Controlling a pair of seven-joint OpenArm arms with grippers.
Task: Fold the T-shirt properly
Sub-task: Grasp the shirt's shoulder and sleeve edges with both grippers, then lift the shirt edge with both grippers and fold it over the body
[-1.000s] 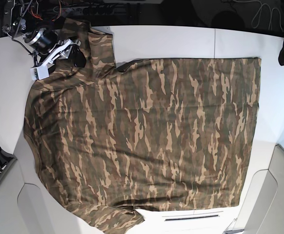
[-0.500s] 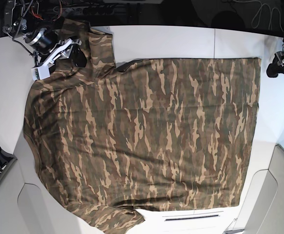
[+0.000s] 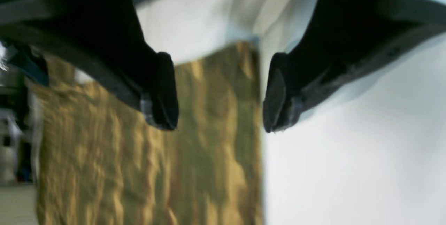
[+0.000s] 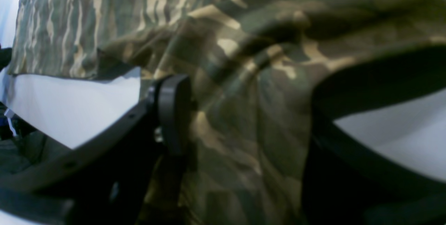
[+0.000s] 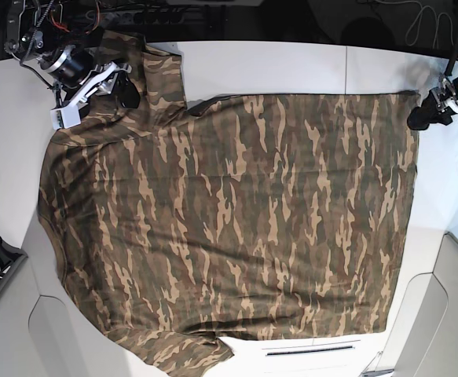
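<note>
I see the shirt (image 5: 229,220) flat on the worktop (image 5: 291,67), no fold made. My right tool (image 4: 244,120) hovers part open over a sleeve; left tool (image 3: 219,92) gapes wide at the hem corner.

No readable text, label, brand, number or sign anywhere. T-shirt (image 5: 229,220): camouflage print only, no lettering seen. Tabletop (image 5: 260,67): plain white, unmarked. Left wrist view heavily blurred, so fine print there perhaps lost. Right wrist view: cloth and dark gripper parts only, nothing written.
</note>
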